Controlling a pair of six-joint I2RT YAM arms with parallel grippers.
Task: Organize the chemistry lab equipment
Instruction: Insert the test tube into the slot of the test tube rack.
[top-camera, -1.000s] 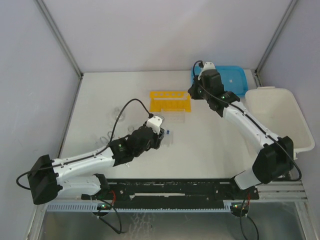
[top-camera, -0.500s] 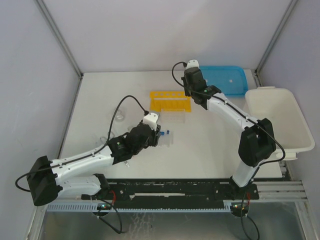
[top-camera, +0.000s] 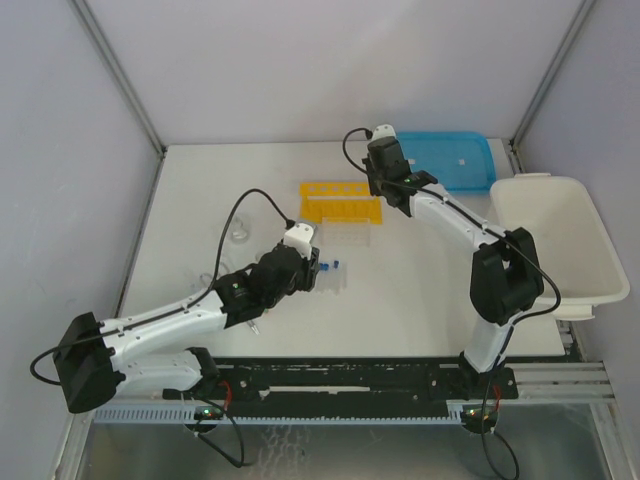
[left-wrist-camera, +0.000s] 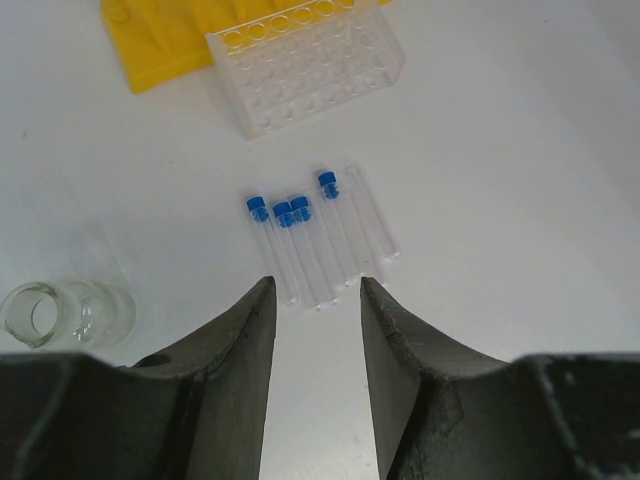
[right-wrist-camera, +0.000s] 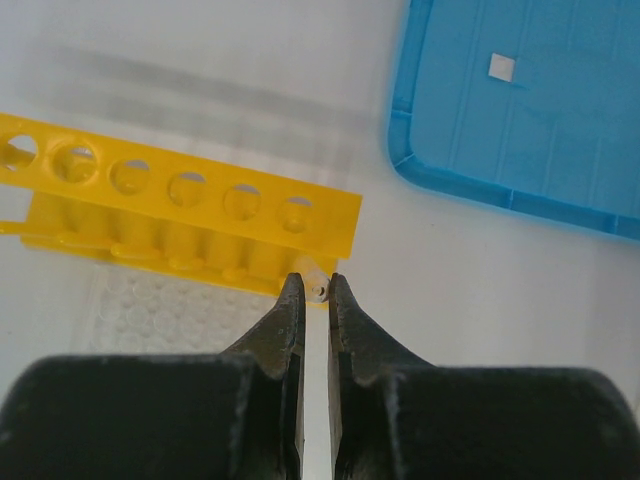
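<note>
my left gripper (left-wrist-camera: 315, 300) hangs low over the table (top-camera: 420, 290), jaws apart with nothing between them. just past its tips lie the blue-capped tubes (left-wrist-camera: 300, 240), four in a loose row side by side, caps pointing away from me, with one more clear tube beside them on the right whose cap i cannot make out. beyond them stands a clear multi-hole rack (left-wrist-camera: 305, 75), touching the yellow tube rack (left-wrist-camera: 170, 35) behind it. a small glass vessel (left-wrist-camera: 65, 312) stands off to the left of my fingers, on its side, mouth to the left.

my right gripper (right-wrist-camera: 315, 300) sits at the right end of the yellow tube rack (right-wrist-camera: 180, 220). its jaws are nearly together, a narrow slit between them, and a small pale nub at the rack's corner shows right at the tips; i cannot tell whether they are pinching it. the blue lid (right-wrist-camera: 530, 110) lies flat just beyond to the right.

from overhead, the white tub (top-camera: 555, 235) sits at the table's right edge, and the yellow rack is mid-table between both arms.
</note>
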